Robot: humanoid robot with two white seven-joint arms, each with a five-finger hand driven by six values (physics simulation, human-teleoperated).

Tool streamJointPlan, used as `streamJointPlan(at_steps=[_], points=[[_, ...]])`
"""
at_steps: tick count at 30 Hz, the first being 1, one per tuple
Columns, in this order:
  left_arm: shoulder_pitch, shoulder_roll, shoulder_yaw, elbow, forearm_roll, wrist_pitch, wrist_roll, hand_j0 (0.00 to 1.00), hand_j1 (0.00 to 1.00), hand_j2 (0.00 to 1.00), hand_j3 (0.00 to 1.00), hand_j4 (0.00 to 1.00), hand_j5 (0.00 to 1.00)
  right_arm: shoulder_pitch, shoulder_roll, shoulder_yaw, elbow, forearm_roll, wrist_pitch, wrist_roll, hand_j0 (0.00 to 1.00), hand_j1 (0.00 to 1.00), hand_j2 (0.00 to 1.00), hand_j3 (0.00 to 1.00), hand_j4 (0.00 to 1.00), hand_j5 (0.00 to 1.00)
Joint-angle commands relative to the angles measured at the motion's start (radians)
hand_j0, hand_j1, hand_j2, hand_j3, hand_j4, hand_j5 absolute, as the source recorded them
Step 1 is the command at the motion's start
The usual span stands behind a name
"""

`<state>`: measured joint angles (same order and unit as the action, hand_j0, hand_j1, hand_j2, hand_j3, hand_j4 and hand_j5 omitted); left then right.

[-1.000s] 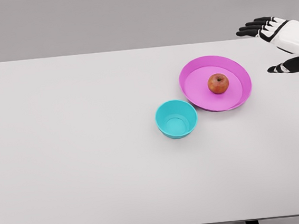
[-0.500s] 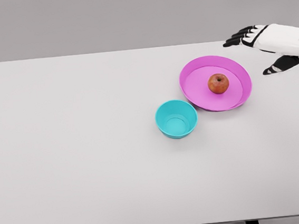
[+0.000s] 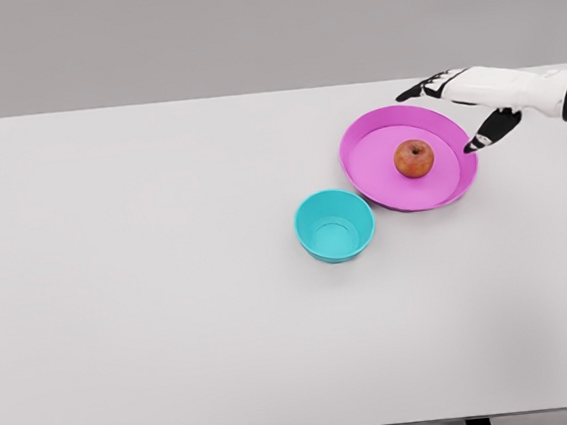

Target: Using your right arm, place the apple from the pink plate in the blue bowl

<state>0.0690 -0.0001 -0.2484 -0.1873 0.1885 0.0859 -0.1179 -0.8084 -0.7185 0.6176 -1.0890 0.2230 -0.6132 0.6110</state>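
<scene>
Nothing moved yet: apple (image 3: 414, 158) sits on plate (image 3: 381, 178); bowl (image 3: 335, 225) at its 8 o'clock holds nothing. My right hand (image 3: 464, 105) hovers spread, at the apple's 2 o'clock.

The apple (image 3: 414, 158) lies on the plate (image 3: 380, 173), right of the table (image 3: 173, 314) middle. The bowl (image 3: 335, 226) stands just beside the plate, at its front left. The right hand (image 3: 464, 105) is above the plate's back right rim.
</scene>
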Motion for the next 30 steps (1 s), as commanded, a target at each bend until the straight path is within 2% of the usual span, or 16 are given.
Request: streamJointPlan(at_steps=[1,10,17,20,27,28,30], points=[[0.000,0.000,0.000,0.000,0.000,0.000,0.000,1.00,1.00,1.00,1.00,1.00,1.00,-0.002,0.022,0.037,0.052,-0.005,0.002,0.000,1.00,1.00,1.00,1.00,1.00,1.00],[0.000,0.000,0.000,0.000,0.000,0.000,0.000,1.00,1.00,1.00,1.00,1.00,1.00,-0.057,0.103,0.129,0.190,-0.004,0.002,0.000,1.00,1.00,1.00,1.00,1.00,1.00],[0.000,0.000,0.000,0.000,0.000,0.000,0.000,1.00,1.00,1.00,1.00,1.00,1.00,-0.057,0.103,0.142,0.199,-0.004,0.002,0.000,1.00,1.00,1.00,1.00,1.00,1.00],[0.000,0.000,0.000,0.000,0.000,0.000,0.000,1.00,1.00,1.00,1.00,1.00,1.00,-0.071,0.131,0.142,0.238,0.024,0.002,0.000,1.00,1.00,1.00,1.00,1.00,1.00],[0.000,0.000,0.000,0.000,0.000,0.000,0.000,1.00,1.00,1.00,1.00,1.00,1.00,-0.071,0.139,0.145,0.239,0.029,0.002,0.000,1.00,1.00,1.00,1.00,1.00,1.00],[0.000,0.000,0.000,0.000,0.000,0.000,0.000,1.00,1.00,1.00,1.00,1.00,1.00,-0.071,0.139,0.145,0.239,0.033,0.002,0.000,0.97,0.97,0.97,0.97,0.97,0.97],[0.000,0.000,0.000,0.000,0.000,0.000,0.000,1.00,1.00,1.00,1.00,1.00,1.00,-0.071,0.139,0.146,0.239,0.033,0.002,0.000,0.96,0.96,0.96,0.96,0.96,0.96]])
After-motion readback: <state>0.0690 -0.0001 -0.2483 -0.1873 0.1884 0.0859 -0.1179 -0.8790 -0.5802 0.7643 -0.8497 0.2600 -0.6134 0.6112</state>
